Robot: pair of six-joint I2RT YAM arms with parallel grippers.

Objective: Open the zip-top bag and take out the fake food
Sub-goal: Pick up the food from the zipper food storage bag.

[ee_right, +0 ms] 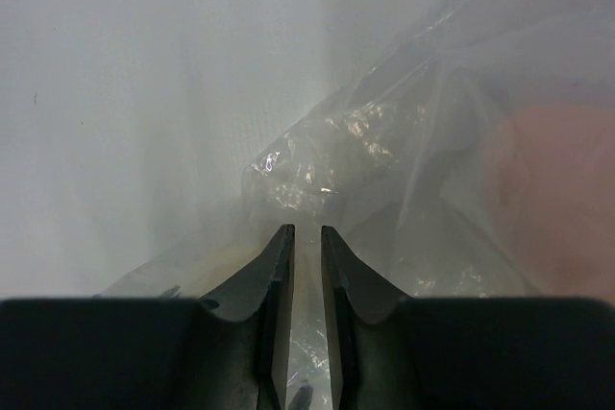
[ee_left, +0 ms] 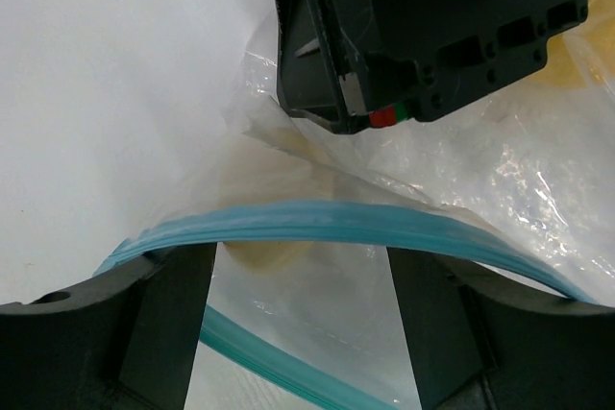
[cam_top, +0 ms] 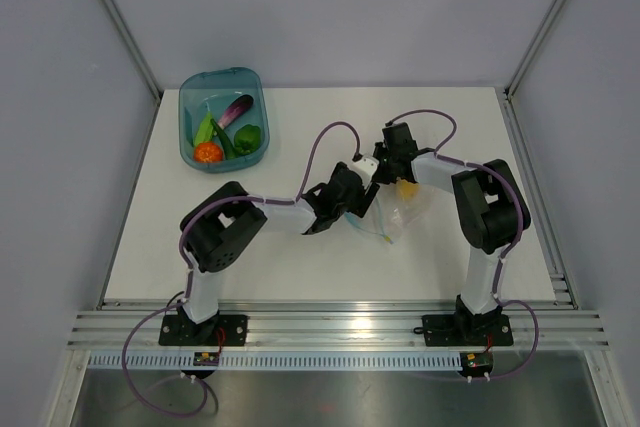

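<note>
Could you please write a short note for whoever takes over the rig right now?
Left pincer: open, straddling the zip strip of the bag.
Right pincer: almost closed, apparently pinching bag film.
Done: bag mouth is open; eggplant, tomato, pepper and pod lie in the tub.
Left: the lemon seems to be inside the bag, under the right pincer; take it out.

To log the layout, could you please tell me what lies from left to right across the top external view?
The teal tub → left tool → zip-top bag → right arm's elbow.
</note>
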